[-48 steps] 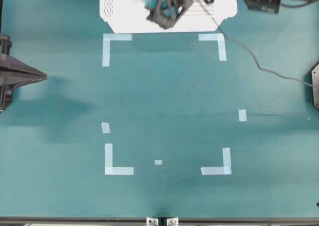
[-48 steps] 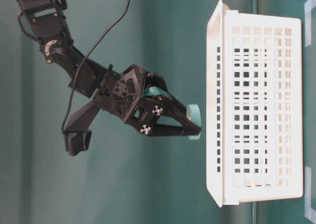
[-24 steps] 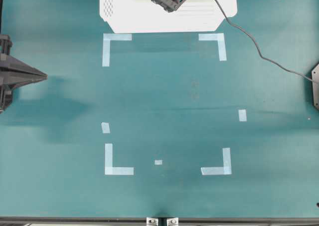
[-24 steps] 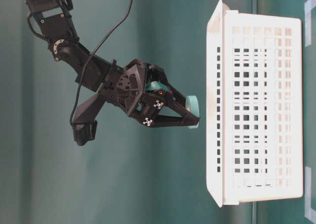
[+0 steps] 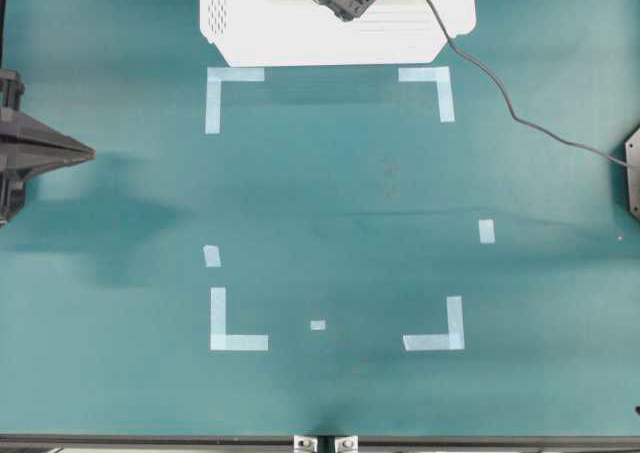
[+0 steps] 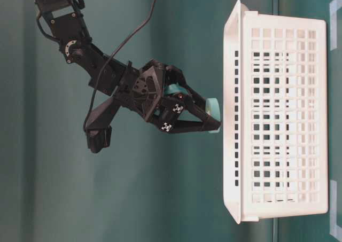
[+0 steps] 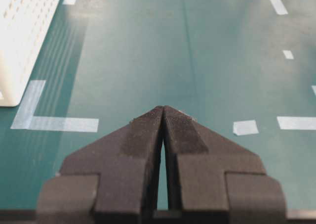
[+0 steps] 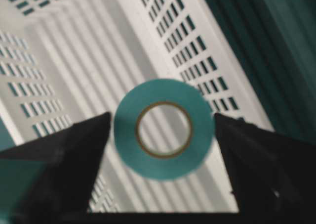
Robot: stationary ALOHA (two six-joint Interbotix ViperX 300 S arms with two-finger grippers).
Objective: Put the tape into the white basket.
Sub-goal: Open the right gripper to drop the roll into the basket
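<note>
two black fingers [image 8: 74, 150] of the right gripper [image 8: 163, 121] are spread wide just over the open mouth of the white basket [image 6: 278, 119]. the tape [image 8: 163, 167] sits right between them. from the wrist view we see a thin sliver of gap on one side of the roll, and the roll looks a bit blurry. we can't tell if either pad is actually touching it. through the roll's hole and past it we see the basket's ribbed bottom, so it's lined up over the inside, just beside the rim and not down in it. pale tape corner marks [image 5: 235, 75] lie on the green table [image 5: 340, 193] just beside the basket. well away from the basket, the left gripper [image 7: 163, 108] hangs over the table with its fingers pressed together on nothing.
</note>
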